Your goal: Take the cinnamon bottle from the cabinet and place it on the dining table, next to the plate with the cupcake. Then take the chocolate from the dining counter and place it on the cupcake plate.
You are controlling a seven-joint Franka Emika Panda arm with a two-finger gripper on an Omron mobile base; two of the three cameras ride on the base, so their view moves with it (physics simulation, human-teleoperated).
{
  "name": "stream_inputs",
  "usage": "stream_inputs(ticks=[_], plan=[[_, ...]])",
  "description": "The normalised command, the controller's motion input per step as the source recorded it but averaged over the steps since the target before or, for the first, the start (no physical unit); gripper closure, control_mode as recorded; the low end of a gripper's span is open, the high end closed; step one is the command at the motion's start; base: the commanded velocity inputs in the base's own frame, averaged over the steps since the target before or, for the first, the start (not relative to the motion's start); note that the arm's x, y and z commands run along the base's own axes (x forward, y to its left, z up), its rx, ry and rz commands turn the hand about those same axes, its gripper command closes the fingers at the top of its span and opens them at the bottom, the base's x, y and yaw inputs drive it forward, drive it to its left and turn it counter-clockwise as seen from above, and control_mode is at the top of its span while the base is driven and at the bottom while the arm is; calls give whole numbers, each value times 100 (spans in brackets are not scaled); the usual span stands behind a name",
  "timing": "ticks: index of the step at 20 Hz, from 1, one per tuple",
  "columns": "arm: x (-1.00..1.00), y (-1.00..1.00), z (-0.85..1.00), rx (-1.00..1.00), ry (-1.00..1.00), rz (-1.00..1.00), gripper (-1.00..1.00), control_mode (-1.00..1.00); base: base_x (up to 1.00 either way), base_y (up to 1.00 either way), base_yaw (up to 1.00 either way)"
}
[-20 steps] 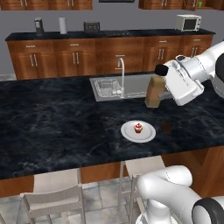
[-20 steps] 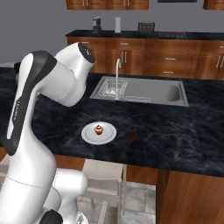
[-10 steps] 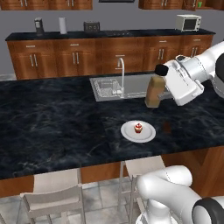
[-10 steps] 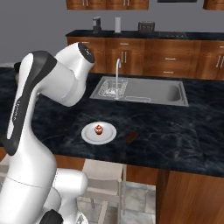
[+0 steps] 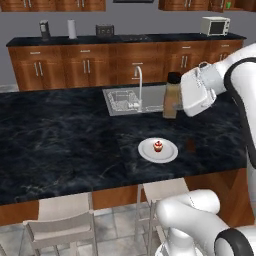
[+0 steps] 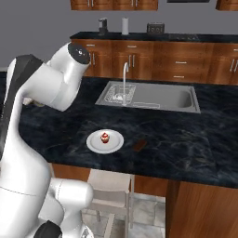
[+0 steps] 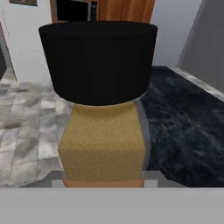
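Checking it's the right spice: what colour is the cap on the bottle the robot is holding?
Black, on a tan-brown bottle; the cap shows best in the hand view.

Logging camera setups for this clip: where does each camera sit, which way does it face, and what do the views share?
Left base view: behind the arm to its left, looking forward and down over the dining table; the arm rises at lower right, gripper holding the cinnamon bottle.
Right base view: behind the arm to its right, same table; the arm rises at lower left.
Hand view: on the hand, looking along the gripper at the bottle's black cap.
Both base views share the plate, cupcake, chocolate and sink.
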Motion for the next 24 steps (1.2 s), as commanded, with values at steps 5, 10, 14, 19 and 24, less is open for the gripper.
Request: stream_inputs(ticks=[5, 10, 14, 19, 24], plan=[[50, 30, -19, -14, 0, -58, 100, -100, 0, 0, 0], [50, 32, -23, -2, 0, -57, 100, -100, 0, 0, 0], [34, 24, -16, 1, 0, -63, 100, -100, 0, 0, 0], [8, 26, -20, 2, 0, -73, 100, -100, 0, 0, 0], [2, 17, -9, 12, 1, -79, 100, -100, 0, 0, 0]])
